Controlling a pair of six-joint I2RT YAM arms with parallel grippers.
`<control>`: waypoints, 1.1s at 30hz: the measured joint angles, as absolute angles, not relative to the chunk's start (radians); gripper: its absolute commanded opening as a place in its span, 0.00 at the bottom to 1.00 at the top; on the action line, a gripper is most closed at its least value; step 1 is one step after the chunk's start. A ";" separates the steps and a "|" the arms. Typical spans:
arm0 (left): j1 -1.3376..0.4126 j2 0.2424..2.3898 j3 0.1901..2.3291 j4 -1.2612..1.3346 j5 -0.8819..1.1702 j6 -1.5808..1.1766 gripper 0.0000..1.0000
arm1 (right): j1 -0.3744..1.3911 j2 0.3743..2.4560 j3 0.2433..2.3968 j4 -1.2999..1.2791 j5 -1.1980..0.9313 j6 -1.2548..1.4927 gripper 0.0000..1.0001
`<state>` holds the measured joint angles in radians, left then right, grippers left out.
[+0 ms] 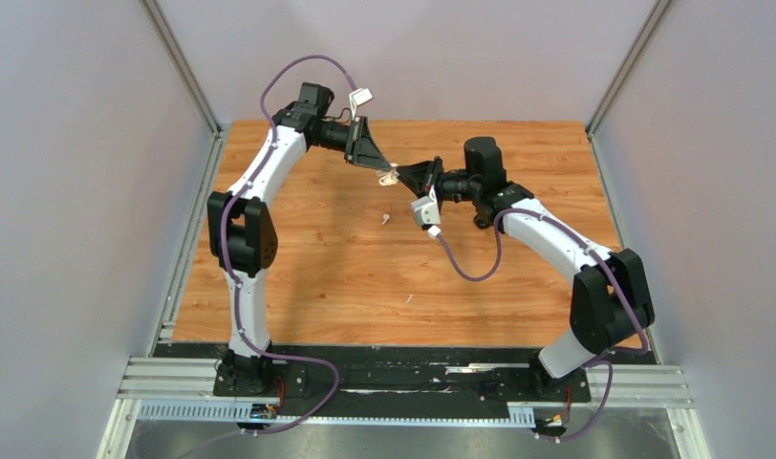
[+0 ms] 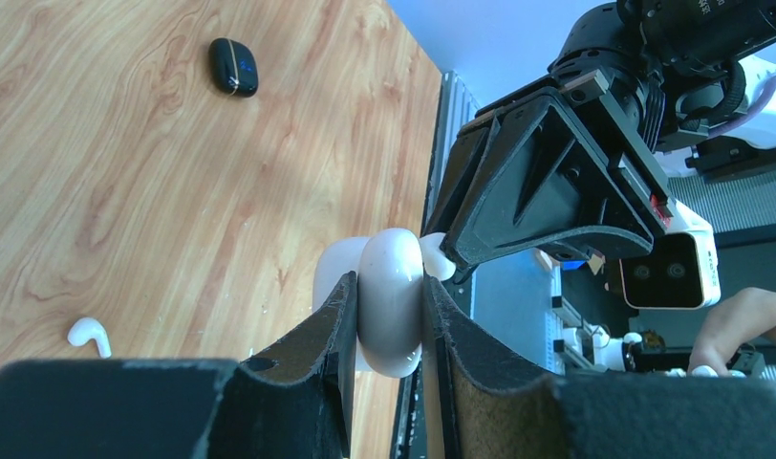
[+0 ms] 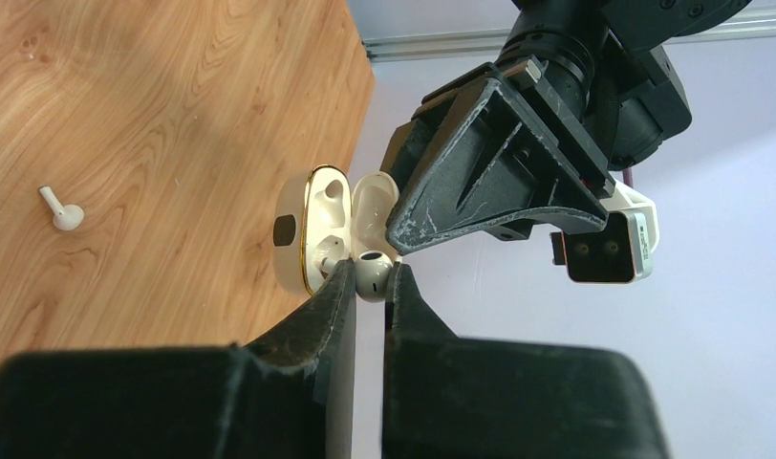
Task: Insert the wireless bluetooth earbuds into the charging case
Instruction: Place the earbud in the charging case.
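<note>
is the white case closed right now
No, the case is open with its sockets showing, and the right end effector holds a white earbud at one.

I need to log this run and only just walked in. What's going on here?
The left gripper holds an open white charging case up above the wooden table. The right gripper pinches a white earbud right at the open case, and it does not look seated yet. Another white earbud lies on the table, and a small black case sits farther off.
</note>
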<state>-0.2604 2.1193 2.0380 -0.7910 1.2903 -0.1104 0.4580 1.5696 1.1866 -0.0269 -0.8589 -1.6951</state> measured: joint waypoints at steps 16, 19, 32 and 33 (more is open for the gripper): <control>-0.258 2.119 2.027 -0.730 1.287 -0.157 0.00 | 0.464 1.584 1.187 -0.009 -0.794 -1.785 0.00; -0.256 2.120 2.013 -0.648 1.303 -0.238 0.00 | 0.464 1.585 1.187 0.001 -0.782 -1.824 0.00; -0.228 2.164 1.868 -0.012 1.381 -0.827 0.00 | 0.471 1.639 1.187 0.118 -0.685 -1.918 0.00; -0.228 2.164 1.868 0.001 1.382 -0.836 0.00 | 0.471 1.638 1.187 0.123 -0.684 -1.922 0.00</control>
<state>-0.2276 2.1643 1.8683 0.0013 1.3819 -0.8360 0.4709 1.6382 1.1866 0.1230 -0.6842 -1.9221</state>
